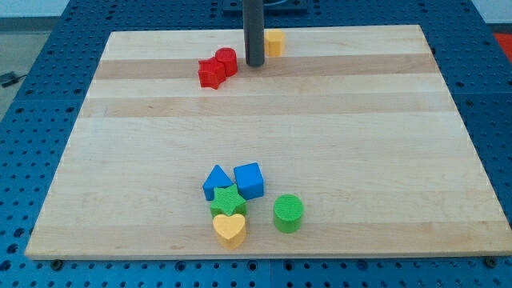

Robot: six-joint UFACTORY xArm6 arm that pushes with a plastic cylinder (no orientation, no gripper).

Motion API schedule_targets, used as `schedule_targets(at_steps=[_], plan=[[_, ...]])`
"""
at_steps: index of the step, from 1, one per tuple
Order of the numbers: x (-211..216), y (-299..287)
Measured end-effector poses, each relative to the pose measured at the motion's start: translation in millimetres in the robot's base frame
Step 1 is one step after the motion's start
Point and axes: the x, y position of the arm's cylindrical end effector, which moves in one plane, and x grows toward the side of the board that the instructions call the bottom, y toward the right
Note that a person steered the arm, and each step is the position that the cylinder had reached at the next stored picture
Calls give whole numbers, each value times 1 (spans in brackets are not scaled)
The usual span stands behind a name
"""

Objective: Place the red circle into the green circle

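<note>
The red circle (226,61), a short red cylinder, stands near the view's top, touching a red star (211,73) at its lower left. The green circle (288,213), a short green cylinder, stands near the view's bottom, right of centre. My tip (255,64) rests on the board just right of the red circle, a small gap between them. The rod rises straight up out of the view's top.
A yellow block (274,42) sits behind the rod at the top. Near the bottom a cluster stands left of the green circle: a blue triangle (216,181), a blue cube (249,180), a green star (228,200), a yellow heart (230,230). The wooden board (360,144) lies on a blue pegboard.
</note>
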Motion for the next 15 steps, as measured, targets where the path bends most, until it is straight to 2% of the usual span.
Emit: schedule_targets(at_steps=[2, 3, 5, 6, 7, 10, 13, 15], plan=[[-10, -53], [10, -57], [79, -58], [108, -51], [111, -20], [172, 46], [257, 61], [257, 65]])
